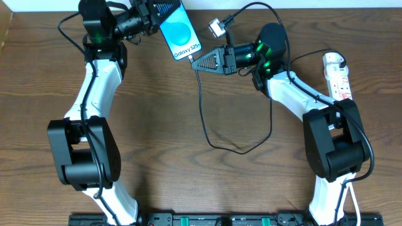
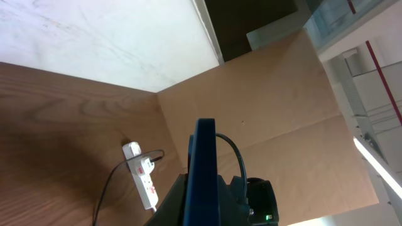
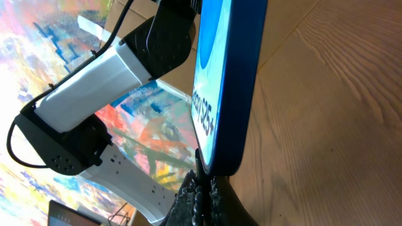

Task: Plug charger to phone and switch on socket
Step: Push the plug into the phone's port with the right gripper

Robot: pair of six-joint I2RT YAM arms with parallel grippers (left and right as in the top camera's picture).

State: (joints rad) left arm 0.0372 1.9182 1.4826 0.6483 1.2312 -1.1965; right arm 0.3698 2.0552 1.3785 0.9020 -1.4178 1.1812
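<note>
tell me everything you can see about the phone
The phone is a slim slab with a dark frame and a lit screen showing a blue circle and "Galaxy S25+". The shut left gripper clamps its top end, holding it tilted above the wooden table. The right gripper, shut on the charger plug, meets its bottom edge; whether the plug is seated is unclear.

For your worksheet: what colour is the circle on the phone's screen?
Blue; the phone shows it best overhead.
</note>
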